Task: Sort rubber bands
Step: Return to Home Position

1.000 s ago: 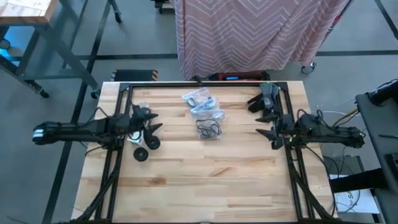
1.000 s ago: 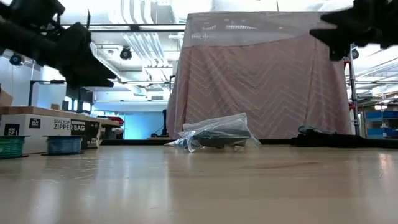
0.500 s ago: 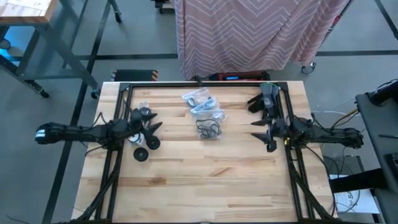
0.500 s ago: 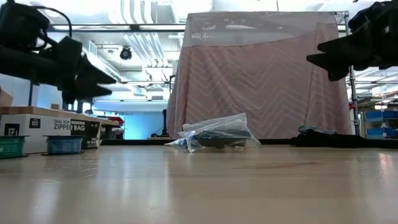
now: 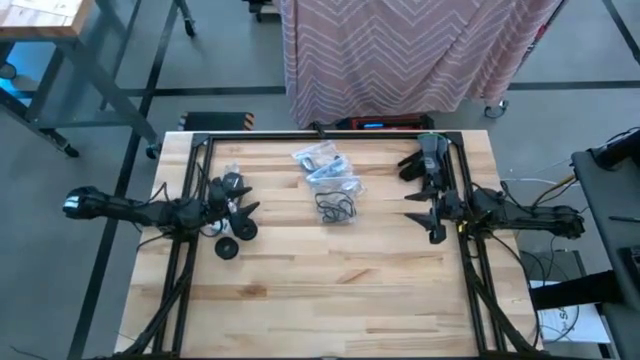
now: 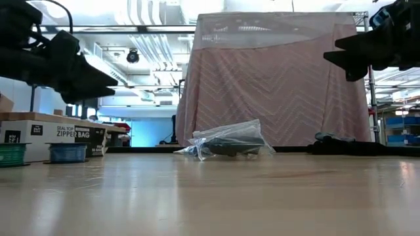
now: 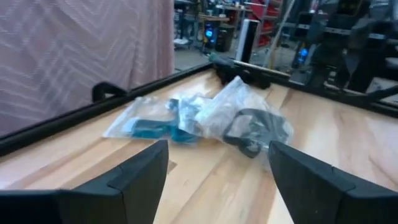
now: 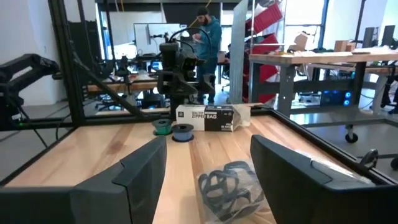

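Several clear plastic bags (image 5: pixel 325 170) lie on the wooden table near the middle of its far edge. One bag shows blue rubber bands (image 7: pixel 149 129), another black rubber bands (image 7: pixel 252 127) (image 8: pixel 227 183). My left gripper (image 5: pixel 245 205) hangs open above the table's left side and points level toward the bags (image 6: pixel 230 141). My right gripper (image 5: pixel 420 210) hangs open above the right side, pointing level toward the left. Both grippers stand well short of the bags, with nothing between the fingers.
Dark grey gloves (image 5: pixel 430 160) lie at the far right. Below my left gripper stand small round tubs (image 5: pixel 236 238), seen green and blue (image 8: pixel 174 129), beside a zipper-bag box (image 8: pixel 205 116). A black frame (image 5: pixel 320 133) borders the table. Bare wood (image 5: pixel 330 290) fills the near half.
My right gripper has sunk a little and then kept still. My left gripper has come down slightly and swung a bit toward the table's near edge. The bags have not moved.
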Controlling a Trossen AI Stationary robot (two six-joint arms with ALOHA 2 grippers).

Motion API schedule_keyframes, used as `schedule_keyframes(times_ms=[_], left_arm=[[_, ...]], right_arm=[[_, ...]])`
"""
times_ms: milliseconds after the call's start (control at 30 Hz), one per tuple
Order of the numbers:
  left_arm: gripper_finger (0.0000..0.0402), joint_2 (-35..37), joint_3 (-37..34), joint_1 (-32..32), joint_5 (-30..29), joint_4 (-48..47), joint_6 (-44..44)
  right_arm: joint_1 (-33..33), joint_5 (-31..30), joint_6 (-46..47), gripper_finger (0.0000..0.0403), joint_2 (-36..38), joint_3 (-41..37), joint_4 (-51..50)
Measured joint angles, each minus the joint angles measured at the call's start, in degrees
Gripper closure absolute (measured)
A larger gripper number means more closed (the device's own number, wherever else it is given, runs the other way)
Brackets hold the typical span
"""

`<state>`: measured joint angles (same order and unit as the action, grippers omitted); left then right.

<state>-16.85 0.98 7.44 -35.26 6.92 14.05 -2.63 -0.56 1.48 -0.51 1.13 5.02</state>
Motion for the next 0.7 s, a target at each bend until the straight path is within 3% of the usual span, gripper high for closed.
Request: schedule_keyframes(times_ms=[267, 400, 700], left_arm=[[0.0134, 7.7, 0.4, -0.1, 6.0, -3.4, -1.0], [0.0127, 12.2, 0.3, -1.1, 15.2, -2.8, -2.5], [0.0118, 16.4, -0.4, -5.4, 25.3, -1.8, -6.7]], right_arm=[[0.0, -0.9, 1.0, 0.0167, 0.0, 0.0, -1.1], [0.0, -0.9, 4.5, 0.0171, 0.0, 0.0, -4.6], [0.0, -0.9, 7.9, 0.0181, -0.8, 0.0, -5.1]])
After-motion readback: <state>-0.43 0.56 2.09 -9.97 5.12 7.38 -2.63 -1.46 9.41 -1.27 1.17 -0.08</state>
